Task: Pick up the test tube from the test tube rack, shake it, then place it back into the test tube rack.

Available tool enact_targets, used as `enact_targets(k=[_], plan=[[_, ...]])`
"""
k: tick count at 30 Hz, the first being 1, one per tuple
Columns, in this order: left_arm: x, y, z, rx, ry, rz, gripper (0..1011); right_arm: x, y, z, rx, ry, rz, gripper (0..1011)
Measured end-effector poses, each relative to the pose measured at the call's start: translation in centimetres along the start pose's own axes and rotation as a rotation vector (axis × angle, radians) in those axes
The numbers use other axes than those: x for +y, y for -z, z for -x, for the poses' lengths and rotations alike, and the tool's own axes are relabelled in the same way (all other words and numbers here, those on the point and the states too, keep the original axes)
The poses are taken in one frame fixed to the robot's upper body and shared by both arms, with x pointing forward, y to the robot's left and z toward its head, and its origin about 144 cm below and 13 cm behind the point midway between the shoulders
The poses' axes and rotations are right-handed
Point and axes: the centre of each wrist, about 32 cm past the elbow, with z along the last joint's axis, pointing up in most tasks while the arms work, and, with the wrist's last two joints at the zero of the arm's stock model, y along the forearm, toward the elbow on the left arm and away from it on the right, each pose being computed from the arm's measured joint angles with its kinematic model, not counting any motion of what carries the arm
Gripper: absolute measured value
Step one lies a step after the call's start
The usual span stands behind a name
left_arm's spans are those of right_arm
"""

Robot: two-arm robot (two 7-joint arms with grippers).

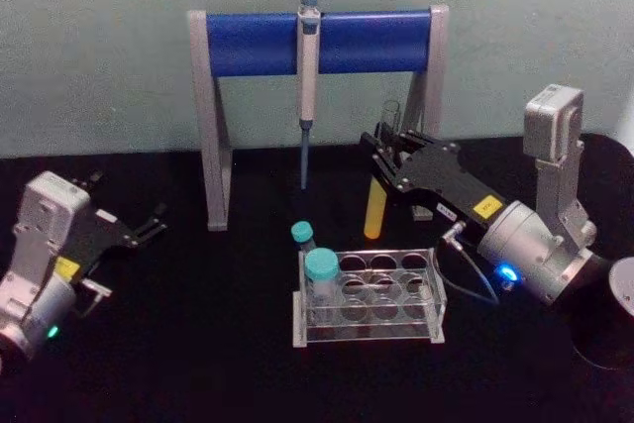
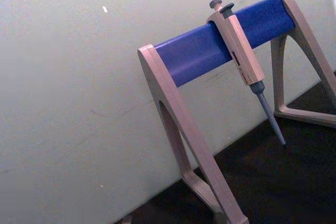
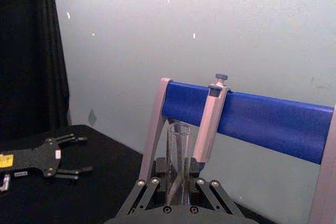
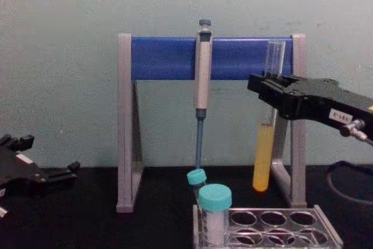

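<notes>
My right gripper (image 1: 388, 158) is shut on the test tube (image 1: 373, 210), a slim clear tube with yellow-orange liquid in its lower part. It holds the tube upright in the air, behind and above the test tube rack (image 1: 437, 296). In the chest view the test tube (image 4: 263, 158) hangs from the right gripper (image 4: 269, 89), its round bottom above the level of the rack (image 4: 327, 230). The right wrist view shows the tube's open top (image 3: 178, 140) between the fingers (image 3: 152, 184). My left gripper (image 1: 157, 224) rests open at the table's left, far from the rack.
Two teal-capped tubes (image 1: 321, 269) (image 1: 303, 235) stand at the rack's left end. Behind stands a blue-and-grey stand (image 1: 258, 42) with a pipette (image 1: 308, 76) hanging from it, close beside the held tube. A cable loops from the right arm next to the rack.
</notes>
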Motion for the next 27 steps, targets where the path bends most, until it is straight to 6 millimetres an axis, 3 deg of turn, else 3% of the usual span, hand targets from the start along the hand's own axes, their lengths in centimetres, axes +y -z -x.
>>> enact_targets(k=[11,27], plan=[[0.0,0.0,0.0,0.000,0.000,0.000,1001,-0.4,0.0,0.0,0.005,-0.007,-0.001,226],[0.0,0.0,0.0,0.000,0.000,0.000,1001,-2.3,0.0,-0.3,0.031,-0.179,-0.017,226]])
